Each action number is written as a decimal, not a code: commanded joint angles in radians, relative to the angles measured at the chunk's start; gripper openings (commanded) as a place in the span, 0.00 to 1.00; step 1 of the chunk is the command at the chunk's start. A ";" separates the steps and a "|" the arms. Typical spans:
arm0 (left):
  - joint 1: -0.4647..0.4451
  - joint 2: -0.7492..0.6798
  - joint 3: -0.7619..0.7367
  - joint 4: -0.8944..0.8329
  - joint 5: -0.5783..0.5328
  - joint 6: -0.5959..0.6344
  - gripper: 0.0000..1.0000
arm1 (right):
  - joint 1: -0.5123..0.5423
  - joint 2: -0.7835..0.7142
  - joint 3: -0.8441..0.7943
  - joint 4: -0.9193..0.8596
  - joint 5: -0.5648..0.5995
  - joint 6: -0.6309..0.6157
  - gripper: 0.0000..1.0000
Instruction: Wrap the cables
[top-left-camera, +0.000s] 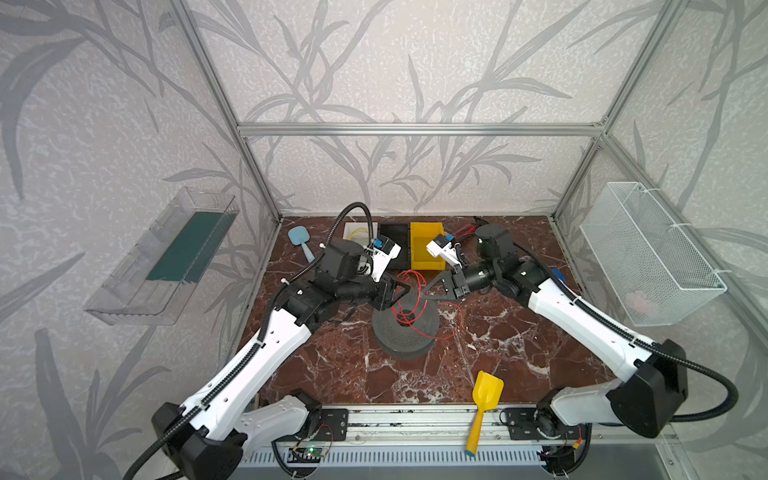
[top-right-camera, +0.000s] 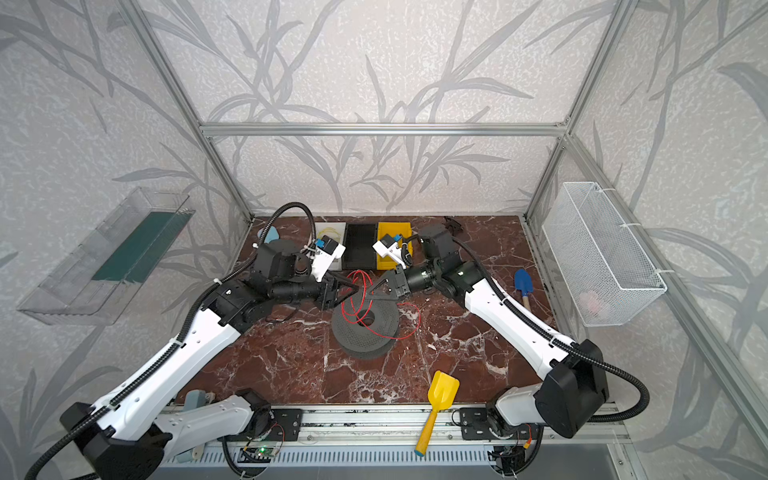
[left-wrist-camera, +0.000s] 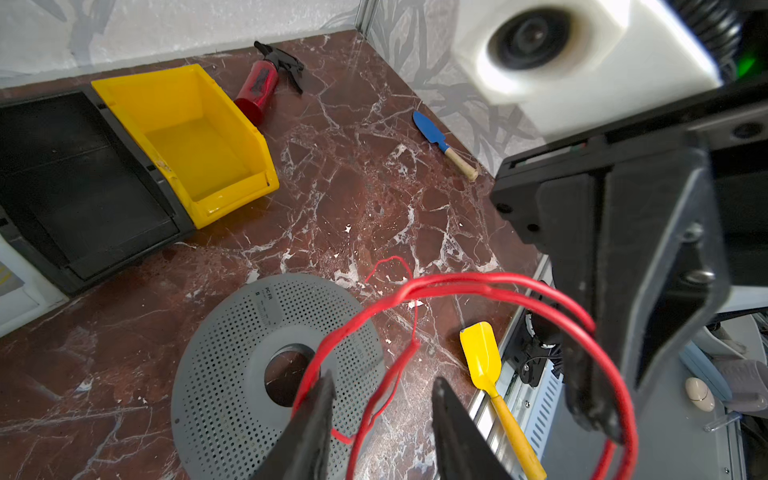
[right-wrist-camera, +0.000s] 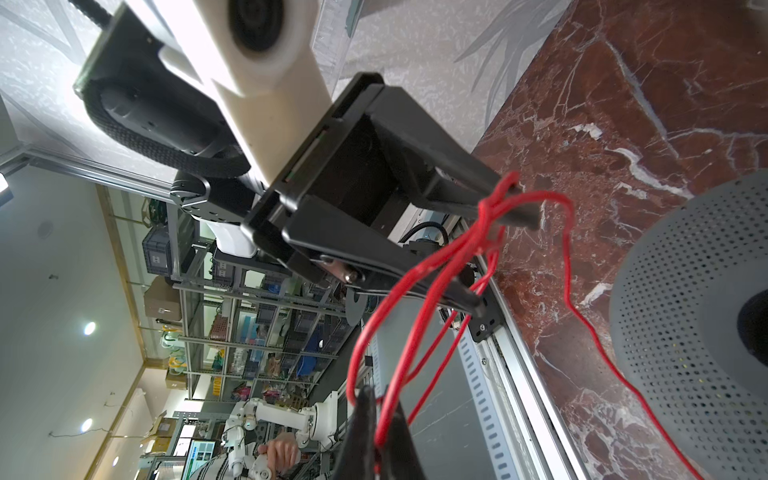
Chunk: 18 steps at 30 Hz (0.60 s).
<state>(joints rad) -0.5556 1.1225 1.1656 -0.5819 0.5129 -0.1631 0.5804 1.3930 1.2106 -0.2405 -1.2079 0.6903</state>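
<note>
At 12 o'clock of the grey spool (top-left-camera: 405, 336), the left claw (top-left-camera: 403, 291) stands a bit wide, red cable (left-wrist-camera: 453, 280) looped round its fingers (right-wrist-camera: 449, 183). Beside it, the right claw (top-left-camera: 429, 291) pinches that cable. More cable droops onto the spool, mid bench (top-left-camera: 498, 353).

walls (top-left-camera: 415, 62) wearing grey leaf wallpaper | aluminium frame (top-left-camera: 419, 129) running along edges | red-brown marble counter (top-left-camera: 498, 357) lying below | clear tray (top-left-camera: 137, 307) hanging on left wall | white wire basket (top-left-camera: 648, 249) hanging on right wall | storage shelving (right-wrist-camera: 249, 316) standing beyond, ceiling lights (right-wrist-camera: 89, 328) glowing
</note>
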 joint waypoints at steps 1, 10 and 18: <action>-0.002 0.002 0.012 0.012 -0.029 0.043 0.40 | -0.003 0.004 0.001 0.022 -0.049 0.011 0.00; -0.002 0.034 0.030 0.010 -0.068 0.062 0.46 | -0.005 0.009 -0.002 0.020 -0.077 0.011 0.00; -0.002 0.067 0.027 0.017 -0.057 0.057 0.23 | -0.005 0.004 -0.007 0.030 -0.091 0.012 0.00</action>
<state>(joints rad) -0.5564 1.1851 1.1755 -0.5743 0.4694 -0.1246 0.5785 1.3952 1.2095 -0.2348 -1.2461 0.6960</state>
